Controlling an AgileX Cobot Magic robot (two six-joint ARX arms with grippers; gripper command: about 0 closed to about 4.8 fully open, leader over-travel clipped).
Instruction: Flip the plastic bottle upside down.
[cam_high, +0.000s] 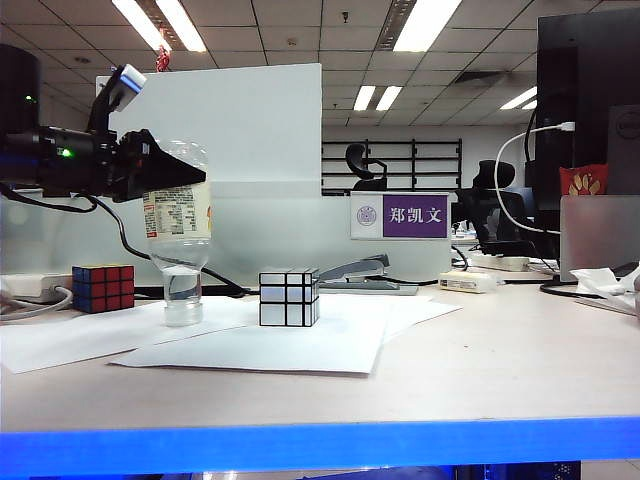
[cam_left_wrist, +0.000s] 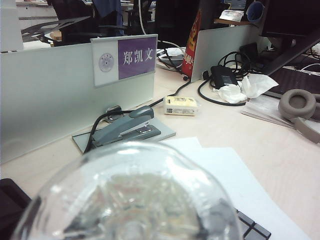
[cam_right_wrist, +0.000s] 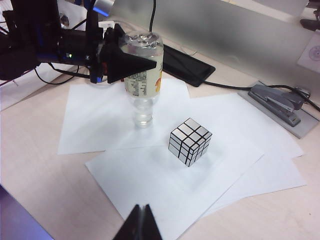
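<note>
The plastic bottle (cam_high: 178, 228) stands upside down, its white cap down on a sheet of white paper (cam_high: 250, 350) and its clear base uppermost. My left gripper (cam_high: 175, 170) is shut on the bottle's upper part, one black finger (cam_right_wrist: 131, 65) on the near side of it. In the left wrist view the bottle's rounded base (cam_left_wrist: 135, 190) fills the foreground between the dark fingers (cam_left_wrist: 227, 217). My right gripper (cam_right_wrist: 143, 207) hangs shut and empty above the front of the paper, well clear of the bottle (cam_right_wrist: 143, 82).
A silver mirror cube (cam_high: 289, 298) sits on the paper just right of the bottle. A coloured cube (cam_high: 103, 288) lies to its left. A grey stapler (cam_high: 362, 270) and a frosted divider with a purple name plate (cam_high: 415, 215) stand behind. A black phone (cam_right_wrist: 187, 65) lies near the divider.
</note>
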